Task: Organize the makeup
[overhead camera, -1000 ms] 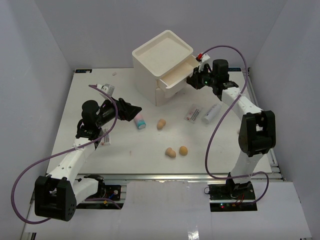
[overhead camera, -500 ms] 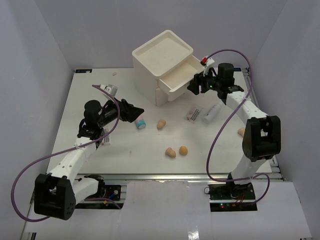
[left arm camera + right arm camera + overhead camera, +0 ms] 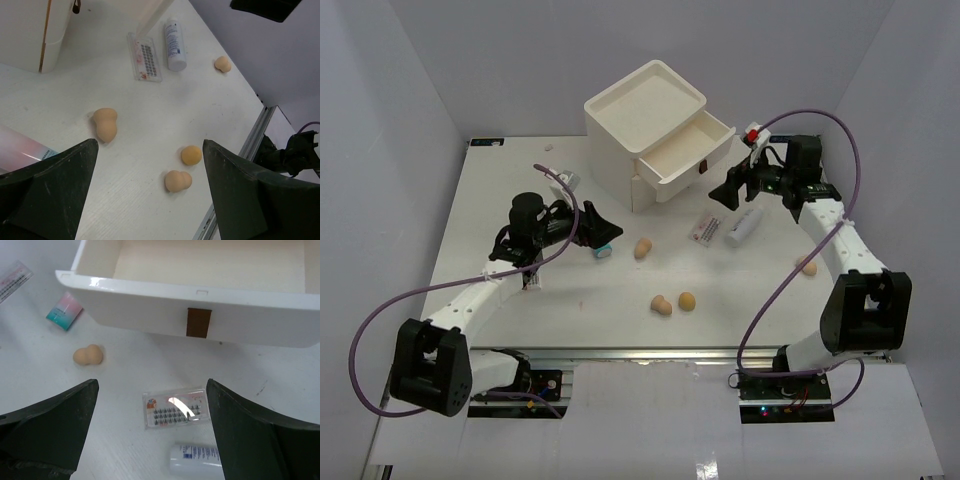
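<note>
The drawer (image 3: 680, 156) is pulled out, presumably to be filled; the right gripper (image 3: 728, 192) beside it and the left gripper (image 3: 607, 228) by the pink tube (image 3: 604, 249) are both spread empty.

Print on bottle (image 3: 197, 457) and packet (image 3: 176, 410) is unreadable.

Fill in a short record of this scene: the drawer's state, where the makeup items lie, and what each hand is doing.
Drawer box: white, top drawer pulled out, nothing visible inside
Sponges: four, tan, all loose on the table
Pink tube: on the table, just beside the left hand
White bottle: lying next to the lash packet, in front of the drawer
Left hand: open, empty
Right hand: open, empty, above the lash packet
</note>
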You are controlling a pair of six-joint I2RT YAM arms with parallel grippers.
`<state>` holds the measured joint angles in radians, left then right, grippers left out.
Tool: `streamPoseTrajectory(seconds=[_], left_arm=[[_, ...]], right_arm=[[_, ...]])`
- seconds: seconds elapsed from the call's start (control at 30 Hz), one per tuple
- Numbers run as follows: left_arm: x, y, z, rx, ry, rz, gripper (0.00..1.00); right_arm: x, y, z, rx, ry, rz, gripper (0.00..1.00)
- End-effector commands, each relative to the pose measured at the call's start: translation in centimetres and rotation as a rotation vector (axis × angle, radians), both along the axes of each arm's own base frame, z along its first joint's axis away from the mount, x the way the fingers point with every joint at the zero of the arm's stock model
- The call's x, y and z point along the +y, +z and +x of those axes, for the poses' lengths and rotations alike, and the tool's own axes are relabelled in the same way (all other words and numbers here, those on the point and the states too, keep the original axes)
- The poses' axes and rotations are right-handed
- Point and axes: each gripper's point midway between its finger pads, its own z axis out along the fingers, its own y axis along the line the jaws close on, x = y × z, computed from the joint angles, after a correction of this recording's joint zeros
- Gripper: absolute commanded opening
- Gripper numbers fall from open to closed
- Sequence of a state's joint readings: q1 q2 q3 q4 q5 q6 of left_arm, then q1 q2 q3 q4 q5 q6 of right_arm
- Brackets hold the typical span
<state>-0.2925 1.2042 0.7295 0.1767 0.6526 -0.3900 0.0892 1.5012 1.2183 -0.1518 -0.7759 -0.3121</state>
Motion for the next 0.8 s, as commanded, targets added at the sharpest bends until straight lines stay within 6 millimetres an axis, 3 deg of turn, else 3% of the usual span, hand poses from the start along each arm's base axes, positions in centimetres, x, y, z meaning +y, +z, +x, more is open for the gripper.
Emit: streamPoseTrajectory(seconds=[0.0,0.17,0.27,0.53,0.77], left_arm=[[-1.0,-0.1,0.2,0.010,-0.008,0.055,0.93],[-2.1,-2.8,0.8,0.070,0.021,0.144,0.81],[-2.6,-4.9,1.0,0.125,0.035,0.208,0.76],[-2.8,-6.8,2.8,0.104,0.140,0.335,0.73],[-4.5,-8.5,3.3,0.106,0.178,0.398,0.70]], right_arm=[[0.2,0.1,-7.0,-0.027,0.155,-0.001,0.95],[0.4,-1.3,-13.3,-0.062,0.251,0.034,0.94],[-1.0,-2.7,-16.1,-0.116,0.261,0.079,0.92],[-3.8,-2.1,-16.1,-0.179,0.160,0.114,0.91],[-4.4,-2.0,-15.6,-0.161,0.115,0.109,0.91]])
